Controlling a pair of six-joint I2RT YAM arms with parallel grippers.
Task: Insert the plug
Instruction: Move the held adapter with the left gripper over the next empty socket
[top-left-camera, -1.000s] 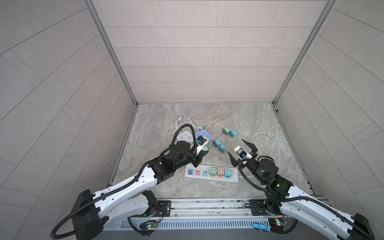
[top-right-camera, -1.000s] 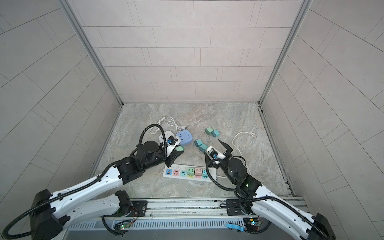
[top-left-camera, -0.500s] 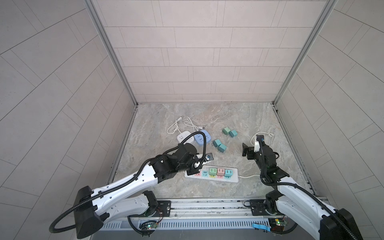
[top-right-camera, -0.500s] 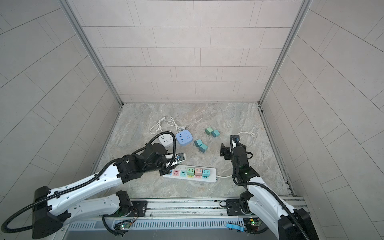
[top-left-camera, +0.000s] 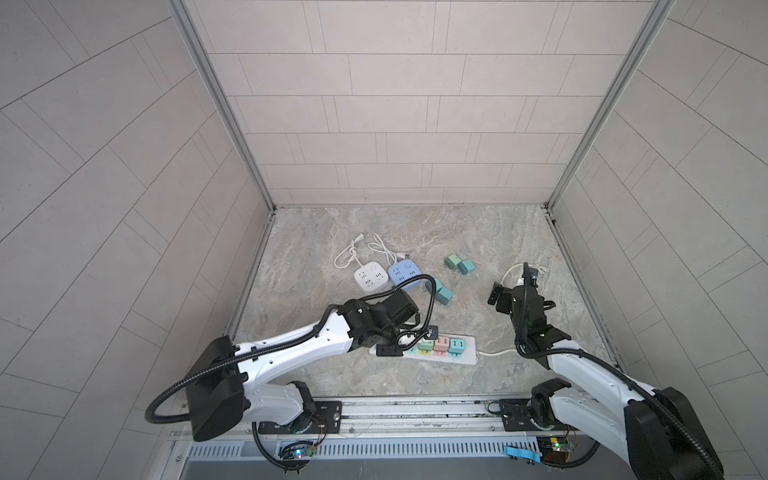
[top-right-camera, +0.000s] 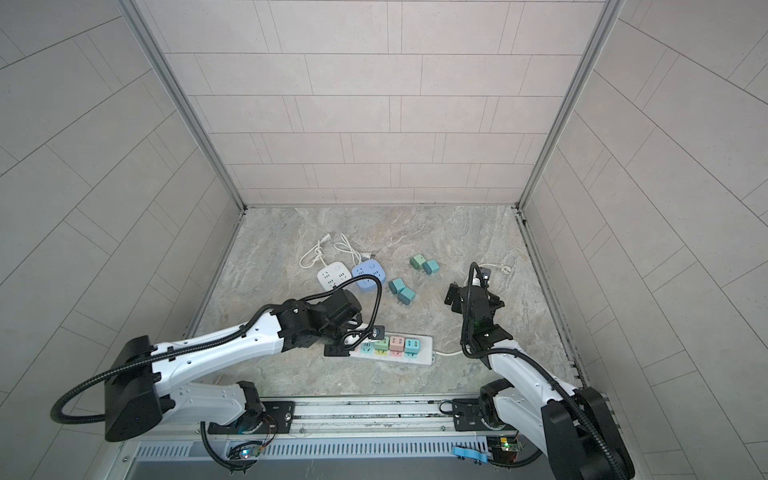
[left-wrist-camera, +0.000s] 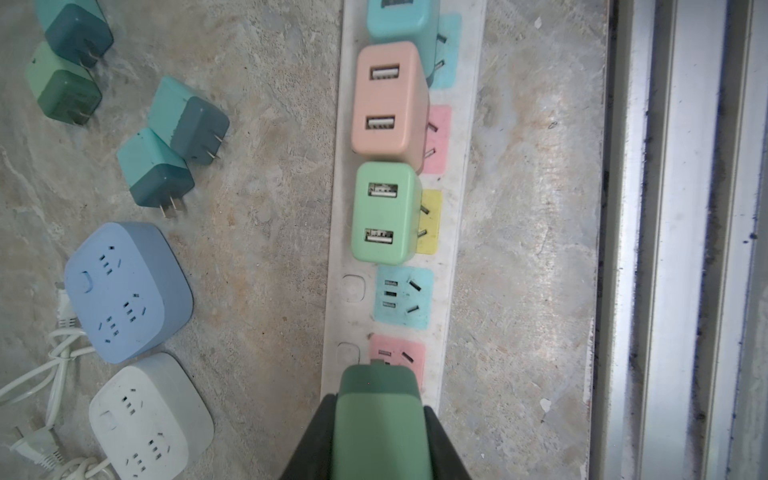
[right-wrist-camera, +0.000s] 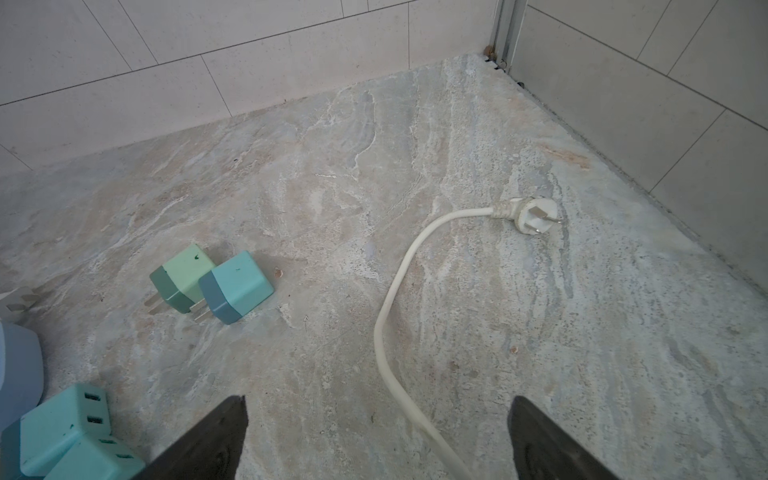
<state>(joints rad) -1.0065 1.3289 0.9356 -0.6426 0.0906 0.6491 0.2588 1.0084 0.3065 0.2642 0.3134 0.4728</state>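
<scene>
My left gripper (left-wrist-camera: 378, 405) is shut on a green plug (left-wrist-camera: 376, 432), dark green at its pronged end. The plug's tip hovers right at the pink socket (left-wrist-camera: 409, 357) second from the left end of the white power strip (left-wrist-camera: 465, 266); its prongs are mostly hidden. The neighbouring blue socket (left-wrist-camera: 401, 299) is empty. Beyond it, a green adapter (left-wrist-camera: 384, 214), a peach one (left-wrist-camera: 388, 99) and a teal one (left-wrist-camera: 401, 18) sit plugged in. In both top views the left arm covers the strip's left end (top-left-camera: 467, 357). My right gripper (right-wrist-camera: 378, 436) is open and empty, away from the strip.
Loose teal and green adapters (left-wrist-camera: 172, 145) (right-wrist-camera: 212, 282) lie on the stone floor behind the strip. A blue cube socket (left-wrist-camera: 124, 291) and a white one (left-wrist-camera: 149, 419) sit with their cords at the left. A white cord with its plug (right-wrist-camera: 532, 216) runs under the right gripper. A metal rail (left-wrist-camera: 685, 249) borders the front.
The left gripper has carried the green plug from beside the blue cube down to the strip's left end. The right arm has swung away from the strip toward the right rear.
</scene>
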